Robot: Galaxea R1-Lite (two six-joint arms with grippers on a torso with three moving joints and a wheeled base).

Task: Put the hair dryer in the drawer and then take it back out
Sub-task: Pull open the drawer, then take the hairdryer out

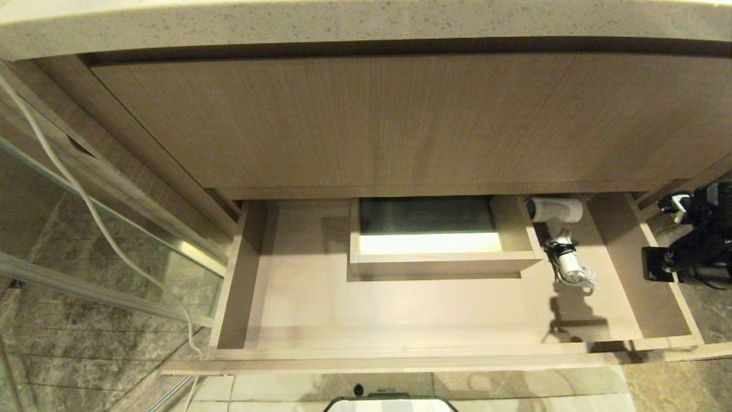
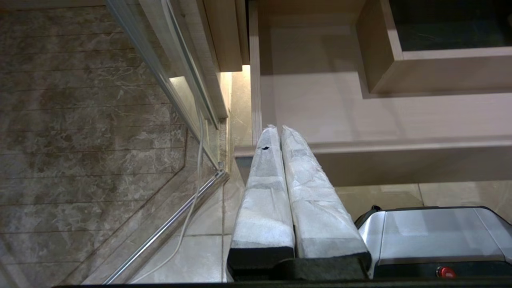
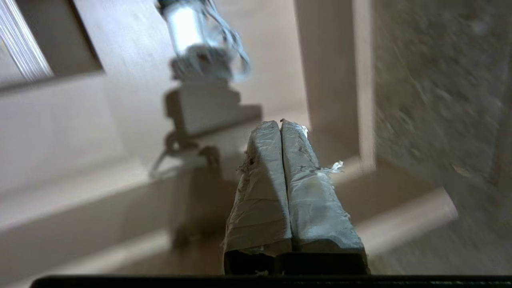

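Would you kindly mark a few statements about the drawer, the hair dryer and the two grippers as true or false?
1. The white hair dryer with a coiled cord lies inside the open light wood-grain drawer. True.
2. The right gripper is clamped on the hair dryer. False: its fingers are shut on nothing, apart from the dryer.
3. The hair dryer lies at the drawer's left end. False: it lies near the right end, beside the boxed cutout.
4. The left gripper is shut and holds nothing. True.
5. A white cable hangs at the left, outside the drawer. True.
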